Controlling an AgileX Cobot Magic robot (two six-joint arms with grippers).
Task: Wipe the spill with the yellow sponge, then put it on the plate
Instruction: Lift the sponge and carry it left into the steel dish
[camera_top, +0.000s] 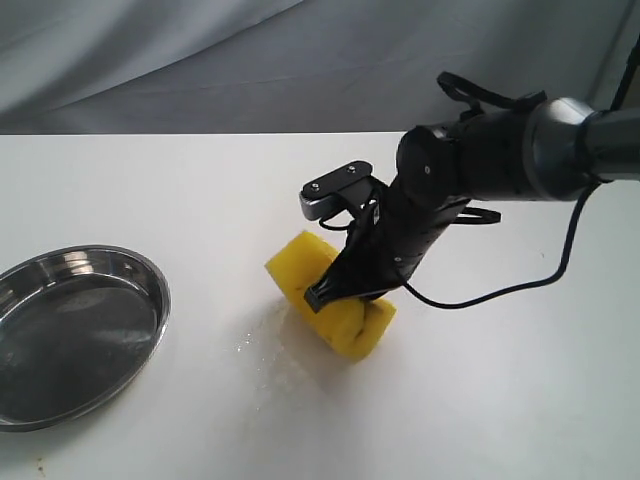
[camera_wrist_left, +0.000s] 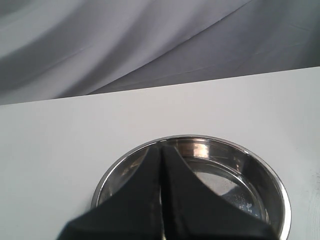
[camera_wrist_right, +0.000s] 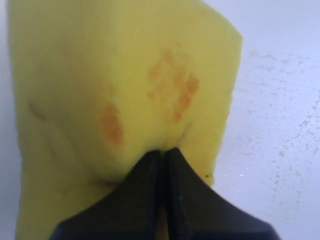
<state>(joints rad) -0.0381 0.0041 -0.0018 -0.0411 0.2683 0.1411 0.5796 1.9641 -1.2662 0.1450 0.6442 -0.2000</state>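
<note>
The yellow sponge (camera_top: 350, 322) hangs just above the white table near the middle, squeezed into a V by my right gripper (camera_top: 326, 294), which is shut on it. In the right wrist view the sponge (camera_wrist_right: 125, 75) fills most of the picture with orange-brown stains, and the right gripper (camera_wrist_right: 163, 150) bites into its foam. No amber drop shows; only a faint wet sheen (camera_top: 262, 345) lies on the table beside the sponge. The steel plate (camera_top: 158, 300) lies at the left with nothing in it. My left gripper (camera_wrist_left: 161, 148) is shut off to the side of the plate (camera_wrist_left: 200, 138), holding nothing.
A grey cloth backdrop (camera_top: 200, 60) hangs behind the table. A black cable (camera_top: 520, 285) loops from the right arm down near the tabletop. Fine wet specks (camera_wrist_right: 280, 125) dot the table next to the sponge.
</note>
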